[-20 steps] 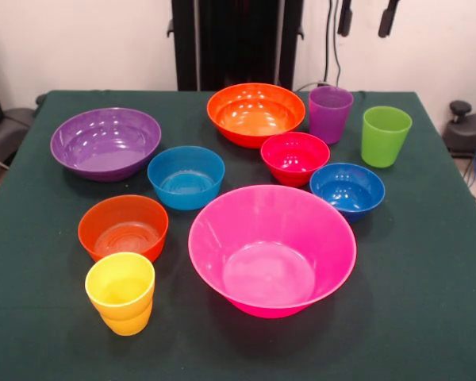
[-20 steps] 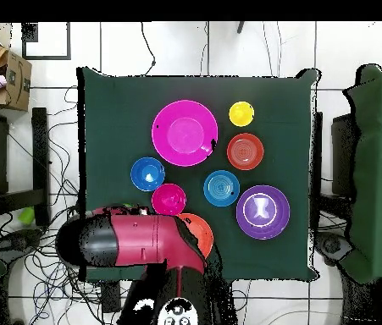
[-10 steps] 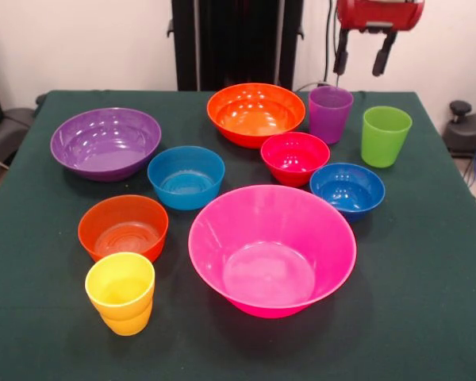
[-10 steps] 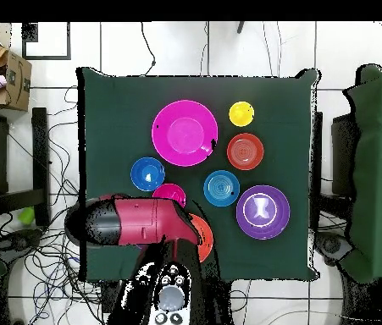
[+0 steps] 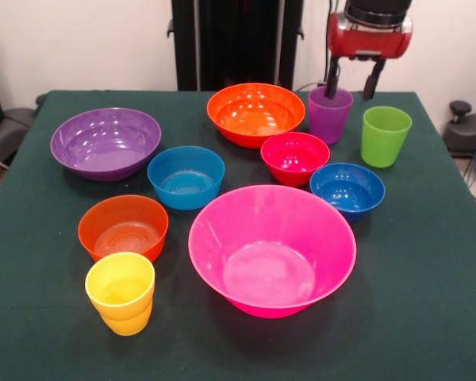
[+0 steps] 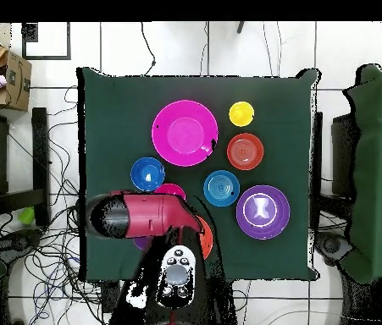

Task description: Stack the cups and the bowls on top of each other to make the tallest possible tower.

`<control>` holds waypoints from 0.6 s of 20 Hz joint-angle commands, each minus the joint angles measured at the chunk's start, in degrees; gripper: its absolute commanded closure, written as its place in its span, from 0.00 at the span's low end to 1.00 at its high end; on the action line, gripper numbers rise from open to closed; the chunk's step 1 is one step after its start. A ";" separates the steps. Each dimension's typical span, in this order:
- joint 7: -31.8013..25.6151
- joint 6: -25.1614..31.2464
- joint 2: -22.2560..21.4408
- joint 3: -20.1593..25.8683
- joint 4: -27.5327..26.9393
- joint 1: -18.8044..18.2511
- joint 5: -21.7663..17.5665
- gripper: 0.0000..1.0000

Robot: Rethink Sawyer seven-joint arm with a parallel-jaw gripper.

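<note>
My gripper [image 5: 351,86] is open at the table's far right, low over the purple cup [image 5: 330,115]. In the front view one finger overlaps the cup's rim and the other hangs between that cup and the lime green cup [image 5: 385,136]. The yellow cup [image 5: 120,292] stands at the near left. The big pink bowl [image 5: 271,248] sits near the middle, with the dark blue [image 5: 347,190], red [image 5: 294,158], light blue [image 5: 186,176], small orange [image 5: 123,228], big purple [image 5: 105,143] and big orange [image 5: 255,113] bowls around it. All stand apart and upright; nothing is stacked.
The green tablecloth [image 5: 428,302] covers the table. In the overhead view the red arm [image 6: 143,216] hides the purple and lime cups and part of the red bowl [image 6: 170,190]. A cardboard box [image 6: 8,80] stands off the table.
The gripper has come down from the top edge and a little leftward, until its fingers are just above the purple cup's rim. The cups and bowls have not moved.
</note>
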 commanded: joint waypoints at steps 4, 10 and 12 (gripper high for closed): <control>4.30 -8.89 7.66 3.28 -1.01 -5.57 -3.39 0.00; 5.75 -10.03 9.05 2.92 -1.57 -4.61 -2.52 0.00; 5.81 -10.48 9.52 3.03 -1.65 -4.62 -2.34 0.00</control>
